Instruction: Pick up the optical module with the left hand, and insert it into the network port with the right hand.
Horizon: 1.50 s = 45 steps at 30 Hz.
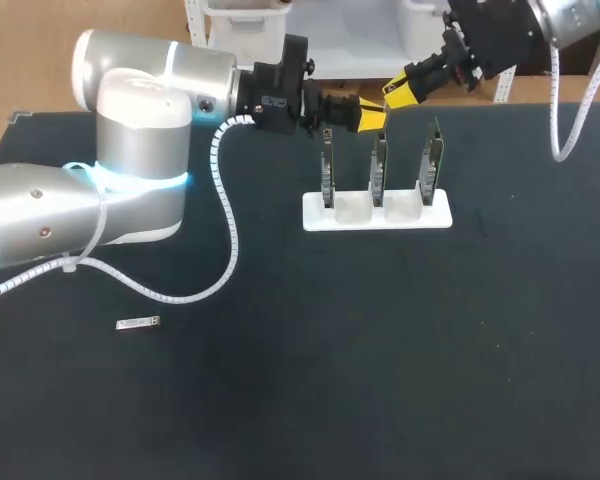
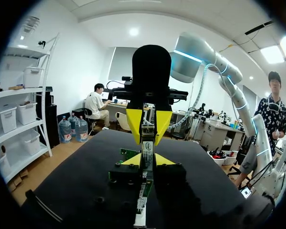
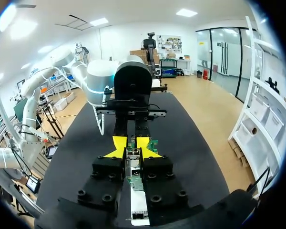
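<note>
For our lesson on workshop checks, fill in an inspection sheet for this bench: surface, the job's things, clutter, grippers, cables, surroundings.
Surface: black table, flat and dark.
Job's things: module held in the air between the two grippers; white stand with three upright boards just below.
Clutter: one small silver part lying loose on the table's left side.
Grippers: left gripper and right gripper meet tip to tip above the stand; both appear shut on the module.
Cables: white coiled cable loops from the left arm over the table; a second cable hangs off the right arm.
Surroundings: nothing seen reaching over the table.
</note>
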Each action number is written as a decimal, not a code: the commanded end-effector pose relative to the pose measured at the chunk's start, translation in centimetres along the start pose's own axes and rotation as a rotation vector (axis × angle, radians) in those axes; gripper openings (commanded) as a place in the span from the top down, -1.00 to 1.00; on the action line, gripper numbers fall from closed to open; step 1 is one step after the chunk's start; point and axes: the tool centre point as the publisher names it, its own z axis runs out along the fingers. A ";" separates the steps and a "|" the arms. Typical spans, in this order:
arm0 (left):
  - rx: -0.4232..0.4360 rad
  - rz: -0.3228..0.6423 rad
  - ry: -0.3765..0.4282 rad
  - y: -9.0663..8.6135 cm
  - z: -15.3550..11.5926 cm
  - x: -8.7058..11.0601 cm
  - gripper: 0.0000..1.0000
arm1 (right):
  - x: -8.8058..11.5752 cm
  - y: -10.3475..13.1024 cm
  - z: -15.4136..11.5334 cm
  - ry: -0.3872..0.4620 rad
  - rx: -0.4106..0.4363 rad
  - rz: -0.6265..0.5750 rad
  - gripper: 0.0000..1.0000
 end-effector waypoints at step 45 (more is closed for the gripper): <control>-0.119 0.185 0.318 0.6 -4.0 -0.6 -1.00 | -0.1 -0.3 0.0 0.018 -0.012 -0.014 1.00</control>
